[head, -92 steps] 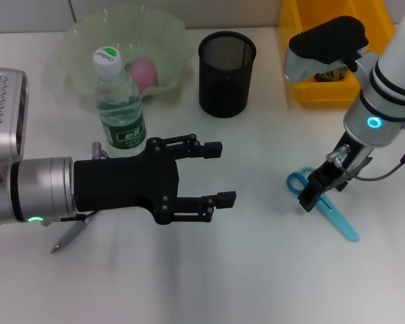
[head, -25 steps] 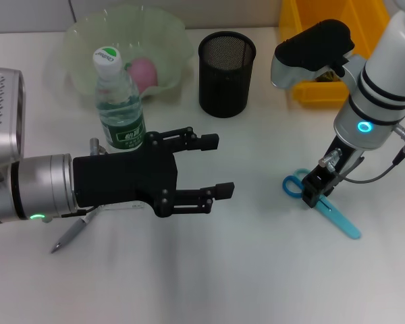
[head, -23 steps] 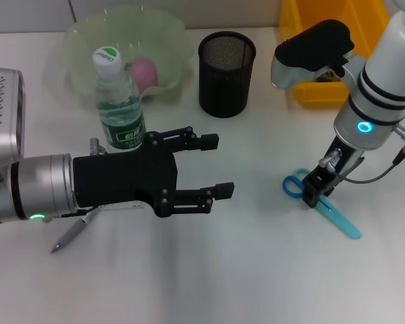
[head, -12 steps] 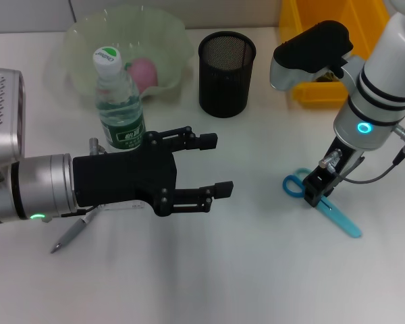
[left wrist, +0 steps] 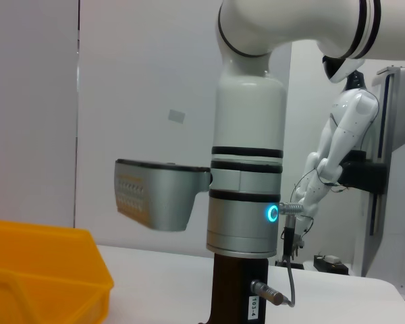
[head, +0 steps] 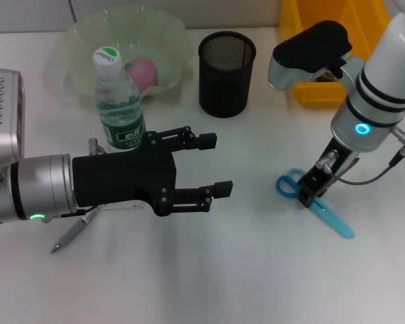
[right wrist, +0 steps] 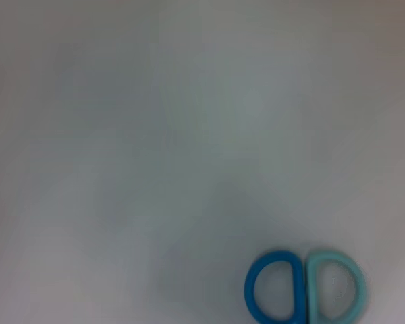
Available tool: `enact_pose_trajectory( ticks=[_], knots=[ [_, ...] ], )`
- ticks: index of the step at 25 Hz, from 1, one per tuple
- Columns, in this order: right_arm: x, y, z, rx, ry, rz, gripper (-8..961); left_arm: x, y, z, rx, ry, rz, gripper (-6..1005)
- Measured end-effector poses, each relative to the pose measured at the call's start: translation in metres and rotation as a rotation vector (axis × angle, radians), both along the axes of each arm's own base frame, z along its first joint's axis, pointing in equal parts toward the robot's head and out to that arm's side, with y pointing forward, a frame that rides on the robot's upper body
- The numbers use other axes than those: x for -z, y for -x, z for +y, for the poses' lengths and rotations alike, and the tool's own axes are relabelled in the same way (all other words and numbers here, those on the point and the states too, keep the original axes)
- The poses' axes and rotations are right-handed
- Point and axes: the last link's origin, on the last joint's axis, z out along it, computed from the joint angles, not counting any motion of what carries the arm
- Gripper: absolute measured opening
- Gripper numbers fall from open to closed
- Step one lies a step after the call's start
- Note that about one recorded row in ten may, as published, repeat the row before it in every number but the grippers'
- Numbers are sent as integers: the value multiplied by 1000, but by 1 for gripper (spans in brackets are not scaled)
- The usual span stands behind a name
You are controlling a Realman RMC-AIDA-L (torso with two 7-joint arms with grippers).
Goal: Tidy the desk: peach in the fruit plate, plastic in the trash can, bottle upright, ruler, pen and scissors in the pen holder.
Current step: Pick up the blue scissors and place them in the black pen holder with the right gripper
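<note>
Pink peach [head: 143, 71] inside green plate [head: 81, 34], left of empty mesh holder [head: 227, 65]. Right gripper [head: 309, 192] clamped on scissors [head: 315, 204]; left gripper [head: 212, 164] spread wide.

The left arm is a silver cylinder with a small green light and a perforated silver housing, ending in a matte black left gripper [head: 212, 165] of linked bars. The right arm is white, black-banded, with a cyan ring light and a thin grey cable
</note>
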Motion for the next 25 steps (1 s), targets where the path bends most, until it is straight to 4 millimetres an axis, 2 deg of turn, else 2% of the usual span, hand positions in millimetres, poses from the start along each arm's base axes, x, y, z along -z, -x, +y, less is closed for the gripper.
enact_pose_trajectory(
  ticks=[8, 14, 20, 25],
  knots=[
    [-15, -4, -10, -54, -73, 113, 237, -3, 1, 0, -21, -19, -30, 786],
    [-31, -14, -25, -120, -158, 284, 249, -9, 1, 1, -40, -57, -72, 786],
    [-60, -20, -28, -214, -304, 532, 263, -13, 1, 1, -55, -77, -105, 786],
    [-88, -28, -22, -315, -431, 739, 275, -15, 3, 1, -72, -93, -122, 786]
  ],
)
